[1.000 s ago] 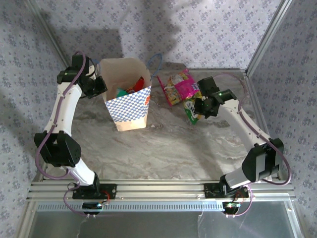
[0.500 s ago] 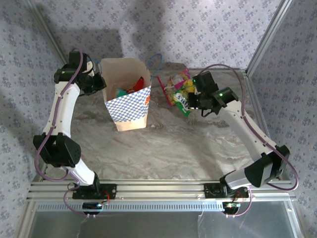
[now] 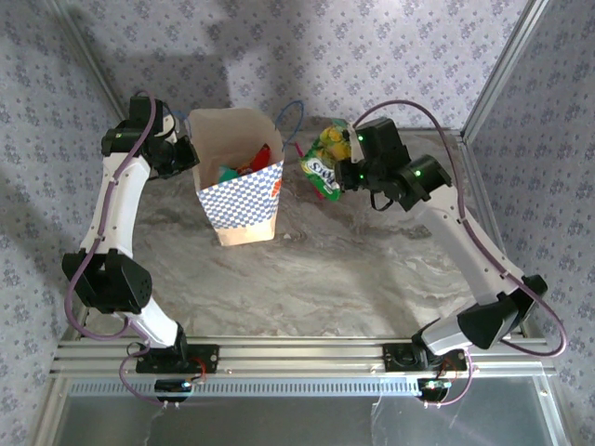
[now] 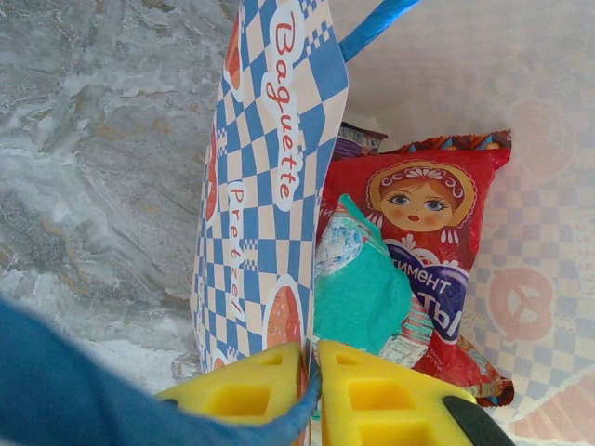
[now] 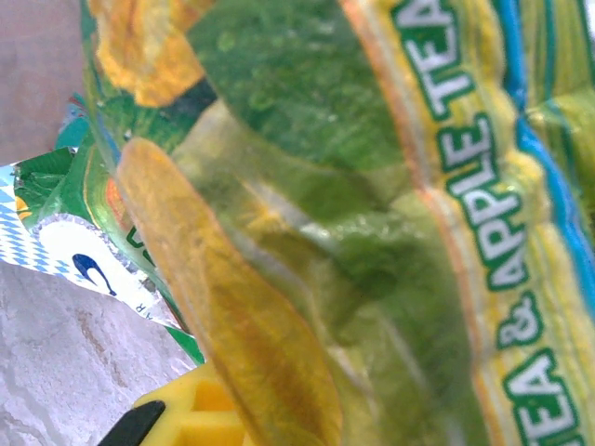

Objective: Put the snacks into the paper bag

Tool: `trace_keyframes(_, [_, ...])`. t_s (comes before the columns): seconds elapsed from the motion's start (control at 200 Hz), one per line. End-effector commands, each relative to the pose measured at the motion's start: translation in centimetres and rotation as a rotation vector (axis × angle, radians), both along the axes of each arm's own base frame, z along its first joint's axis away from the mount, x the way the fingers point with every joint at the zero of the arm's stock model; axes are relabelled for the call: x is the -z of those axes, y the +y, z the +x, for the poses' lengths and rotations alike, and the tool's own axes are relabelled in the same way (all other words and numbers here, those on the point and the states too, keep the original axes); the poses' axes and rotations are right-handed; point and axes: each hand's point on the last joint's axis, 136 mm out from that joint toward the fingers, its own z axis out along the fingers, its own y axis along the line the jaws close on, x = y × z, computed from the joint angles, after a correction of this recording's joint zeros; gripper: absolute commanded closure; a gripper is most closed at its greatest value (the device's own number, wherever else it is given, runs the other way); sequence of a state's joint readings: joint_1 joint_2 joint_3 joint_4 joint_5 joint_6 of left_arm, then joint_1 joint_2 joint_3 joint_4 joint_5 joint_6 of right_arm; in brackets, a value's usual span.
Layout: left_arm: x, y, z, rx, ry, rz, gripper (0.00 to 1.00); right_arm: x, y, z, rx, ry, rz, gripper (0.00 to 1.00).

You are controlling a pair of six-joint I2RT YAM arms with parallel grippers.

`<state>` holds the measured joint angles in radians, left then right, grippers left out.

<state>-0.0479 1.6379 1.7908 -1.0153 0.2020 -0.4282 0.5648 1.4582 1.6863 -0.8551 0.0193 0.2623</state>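
Observation:
The paper bag [image 3: 240, 200] stands upright left of centre, its mouth open to the top. My left gripper [image 3: 181, 153] is shut on the bag's left rim; in the left wrist view its yellow fingers [image 4: 242, 395] pinch the checked wall [image 4: 270, 186]. Inside lie a red packet [image 4: 428, 232], a teal one [image 4: 358, 288] and a bit of a purple one [image 4: 358, 139]. My right gripper [image 3: 346, 175] is shut on a green-yellow snack packet [image 3: 323, 169], held in the air just right of the bag. That packet [image 5: 372, 232] hangs close before the right wrist camera, above one yellow finger [image 5: 200, 413].
A blue cord handle [image 3: 296, 111] sticks up at the bag's far right corner. More yellow-green packaging [image 3: 327, 139] shows behind the held packet. The marble table [image 3: 325, 269] is walled by patterned panels, with a metal post [image 3: 493, 84] at the right.
My right arm has lifted the green-yellow packet off the table and carried it left and back, towards the bag. The left gripper keeps its hold on the bag's rim.

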Motion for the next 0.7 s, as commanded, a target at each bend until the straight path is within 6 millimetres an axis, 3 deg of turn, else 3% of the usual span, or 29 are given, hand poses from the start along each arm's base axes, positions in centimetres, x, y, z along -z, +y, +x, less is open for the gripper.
trace_keyframes(0.0, [-2.1, -0.2, -0.6, 0.010, -0.047, -0.013, 0.89, -3.1, 2.0, 0.9, -0.080, -0.104, 0.027, 1.00])
trace_keyframes(0.695, [-2.0, 0.5, -0.8, -0.009, -0.052, -0.016, 0.91, -7.2, 9.6, 3.2, -0.277, -0.184, 0.088, 1.00])
